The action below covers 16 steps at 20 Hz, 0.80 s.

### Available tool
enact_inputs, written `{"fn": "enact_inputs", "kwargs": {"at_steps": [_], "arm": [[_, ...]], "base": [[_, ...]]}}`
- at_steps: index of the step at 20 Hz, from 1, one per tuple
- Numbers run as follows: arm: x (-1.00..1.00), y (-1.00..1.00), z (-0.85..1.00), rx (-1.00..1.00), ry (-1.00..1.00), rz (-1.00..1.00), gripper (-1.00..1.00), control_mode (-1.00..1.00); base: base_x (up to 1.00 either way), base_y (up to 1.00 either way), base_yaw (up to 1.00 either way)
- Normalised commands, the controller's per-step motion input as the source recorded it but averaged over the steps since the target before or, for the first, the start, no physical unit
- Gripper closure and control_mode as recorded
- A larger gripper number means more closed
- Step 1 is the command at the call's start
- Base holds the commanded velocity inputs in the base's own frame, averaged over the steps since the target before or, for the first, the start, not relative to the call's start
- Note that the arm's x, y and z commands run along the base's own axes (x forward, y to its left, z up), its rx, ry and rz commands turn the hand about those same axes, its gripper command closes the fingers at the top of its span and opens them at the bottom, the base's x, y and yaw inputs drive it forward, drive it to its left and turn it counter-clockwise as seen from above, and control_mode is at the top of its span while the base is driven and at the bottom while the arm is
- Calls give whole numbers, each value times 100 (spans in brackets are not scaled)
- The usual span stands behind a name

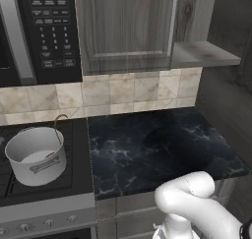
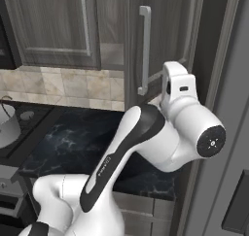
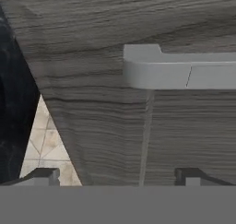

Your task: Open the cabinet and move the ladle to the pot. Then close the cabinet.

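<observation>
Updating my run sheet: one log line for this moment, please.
ladle: in pot | cabinet right door: open | gripper: open, facing door handle | next: close

The cabinet point(image 2: 160, 41) has its right door swung open, wood-grain face and silver bar handle point(image 3: 184, 71) just ahead of the spread pincer point(image 3: 117, 174). Far to its left, the grey pot point(image 1: 35, 157) apparently holds the hooked ladle point(image 1: 59, 122).

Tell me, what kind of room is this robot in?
A kitchen, and a computer-drawn one. You can tell from the pot sitting on the stove, the black microwave on the wall, and the wooden cabinet above the dark marble counter.
</observation>
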Motion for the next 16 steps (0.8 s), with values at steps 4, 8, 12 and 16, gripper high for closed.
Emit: {"fn": "enact_inputs", "kwargs": {"at_steps": [4,8,12,16], "arm": [[18,-1,0,-14,-5,1,-100,-100],[2,18,19,-8,-3,0,-100,-100],[0,66,38,-2,-2,0,-100,-100],[8,88,25,-1,-2,0,-100,-100]], "base": [[0,0,0],[0,0,0],[0,0,0],[0,0,0]]}}
